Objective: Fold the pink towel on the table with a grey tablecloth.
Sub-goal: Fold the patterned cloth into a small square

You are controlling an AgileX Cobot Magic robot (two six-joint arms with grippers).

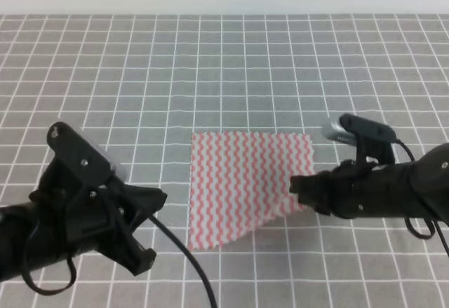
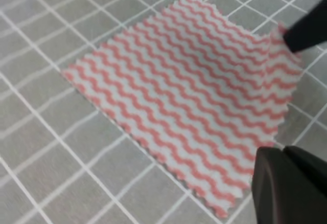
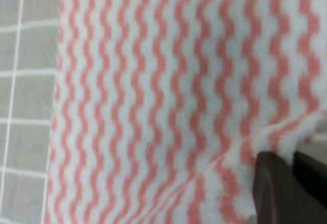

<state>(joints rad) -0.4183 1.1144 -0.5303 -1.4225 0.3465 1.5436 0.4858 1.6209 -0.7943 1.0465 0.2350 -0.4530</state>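
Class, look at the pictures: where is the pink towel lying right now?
In the exterior high view the pink towel lies on the grey tablecloth, slightly right of centre, between the left hand and the right hand, which meets its near-right corner.

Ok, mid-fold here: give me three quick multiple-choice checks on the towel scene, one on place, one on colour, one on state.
1. Which corner of the thin pink-and-white zigzag-striped towel is the right gripper at?
A. far left
B. near right
C. far right

2. What colour are the grid lines on the grey tablecloth?
A. white
B. black
C. yellow

3. How does the towel lie?
A. bunched in a heap
B. folded neatly in half
C. mostly flat, one corner lifted

Answers:
1 B, the exterior view shows the gripper at the near right corner.
2 A, thin white lines form the squares.
3 C, the left wrist view shows the sheet spread with the corner at the right gripper raised.
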